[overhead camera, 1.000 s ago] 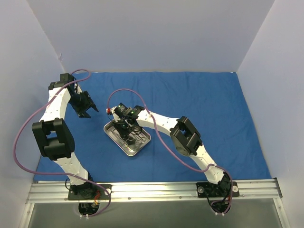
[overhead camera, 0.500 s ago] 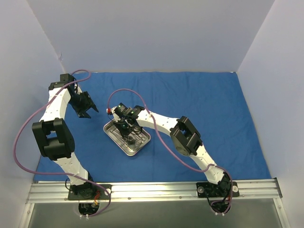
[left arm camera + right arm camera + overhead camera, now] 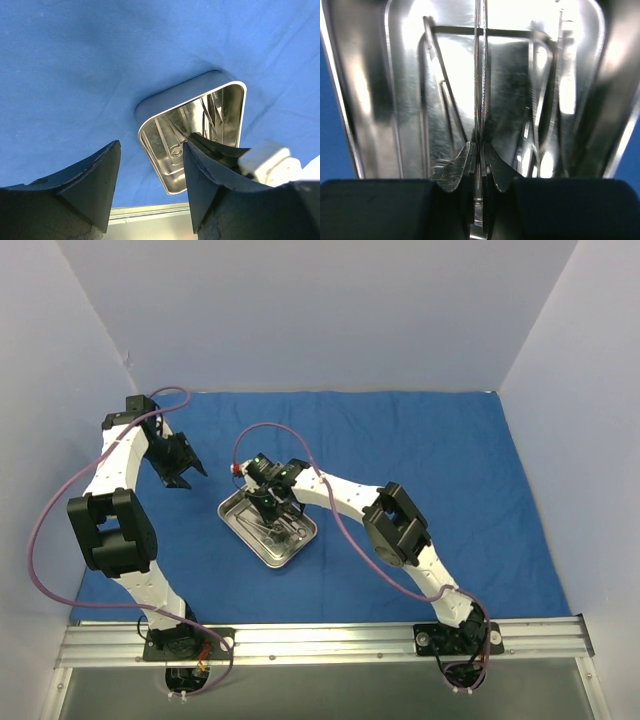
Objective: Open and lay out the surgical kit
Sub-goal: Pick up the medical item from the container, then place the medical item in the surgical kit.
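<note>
I pinch a thin instrument (image 3: 480, 75) in the tray (image 3: 365, 75) with the right gripper (image 3: 480, 155), to lay it on the wrap (image 3: 450, 470); left gripper (image 3: 151, 150) hangs spread.

The left arm (image 3: 112, 530) stands folded at the far left, its left claw (image 3: 178, 472) hanging with jaws apart. The right arm (image 3: 398, 530) stretches toward the middle, its right claw (image 3: 479, 150) pinched tight on a thin metal instrument (image 3: 480, 75).
</note>
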Robot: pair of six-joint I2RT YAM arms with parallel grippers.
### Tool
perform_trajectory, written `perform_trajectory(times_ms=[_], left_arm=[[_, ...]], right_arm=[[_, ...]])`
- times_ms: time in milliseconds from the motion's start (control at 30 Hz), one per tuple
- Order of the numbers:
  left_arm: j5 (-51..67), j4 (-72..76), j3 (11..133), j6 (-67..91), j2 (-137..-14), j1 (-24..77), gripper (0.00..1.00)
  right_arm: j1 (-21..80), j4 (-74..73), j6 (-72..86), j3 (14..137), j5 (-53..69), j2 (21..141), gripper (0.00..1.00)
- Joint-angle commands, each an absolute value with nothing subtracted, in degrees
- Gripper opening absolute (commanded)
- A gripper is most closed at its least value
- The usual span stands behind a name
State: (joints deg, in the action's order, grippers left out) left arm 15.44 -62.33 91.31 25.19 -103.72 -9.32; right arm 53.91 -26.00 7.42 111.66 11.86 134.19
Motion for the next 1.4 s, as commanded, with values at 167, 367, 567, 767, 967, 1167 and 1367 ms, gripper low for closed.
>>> perform_trajectory(times_ms=[167, 367, 567, 767, 967, 1167, 1367], left_arm=[[16.35, -60.56, 92.81, 24.96, -103.01, -10.20, 0.61], [16.61, -60.56, 93.34, 25.05, -102.92, -10.11, 0.61], [17.49, -60.12, 92.64, 25.05, -102.92, -10.11, 0.62], [17.84, -59.50, 92.20, 25.31, -102.75, -9.93, 0.62], [17.93, -59.15, 92.20, 25.66, -102.66, -9.23, 0.62], [17.84, -58.62, 91.32, 25.58, -102.31, -8.09, 0.62], [18.63, -58.01, 88.95, 25.05, -101.08, -7.38, 0.62]], right_arm=[[52.65, -27.95, 5.63, 109.86, 8.00, 125.77, 0.00], [52.21, -27.25, 5.27, 109.34, 6.68, 124.28, 0.00], [50.45, -24.88, 6.06, 107.32, 4.84, 120.77, 0.00], [46.85, -21.28, 6.33, 101.97, 0.01, 114.45, 0.00], [37.28, -16.27, 6.60, 91.96, -7.97, 107.51, 0.00], [28.32, -9.41, -4.38, 81.40, -17.04, 102.14, 0.00], [18.12, -10.10, -9.41, 78.66, -19.95, 107.57, 0.00]])
